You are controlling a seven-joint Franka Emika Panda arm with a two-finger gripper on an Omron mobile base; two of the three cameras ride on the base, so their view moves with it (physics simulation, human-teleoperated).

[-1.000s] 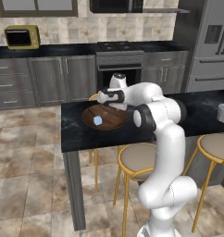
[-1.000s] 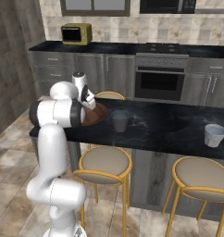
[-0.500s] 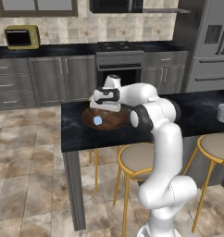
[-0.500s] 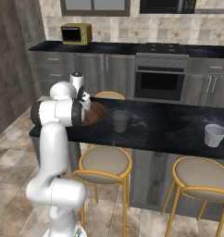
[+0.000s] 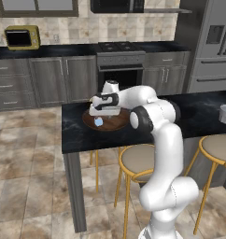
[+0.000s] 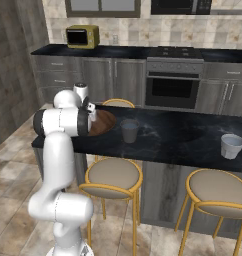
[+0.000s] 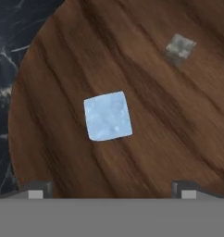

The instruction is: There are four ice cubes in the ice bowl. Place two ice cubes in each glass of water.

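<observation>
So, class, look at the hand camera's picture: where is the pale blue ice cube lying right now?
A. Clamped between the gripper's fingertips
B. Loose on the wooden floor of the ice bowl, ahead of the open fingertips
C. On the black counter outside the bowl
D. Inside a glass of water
B: the ice cube rests on the brown wood of the ice bowl, clear of the gripper, whose fingertips stand wide apart on either side.

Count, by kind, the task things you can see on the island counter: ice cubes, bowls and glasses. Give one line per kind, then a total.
Ice cubes: 2, one clear pale blue, one fainter and smaller
Ice bowl: 1
Glasses of water: 2
Total: 5
</observation>
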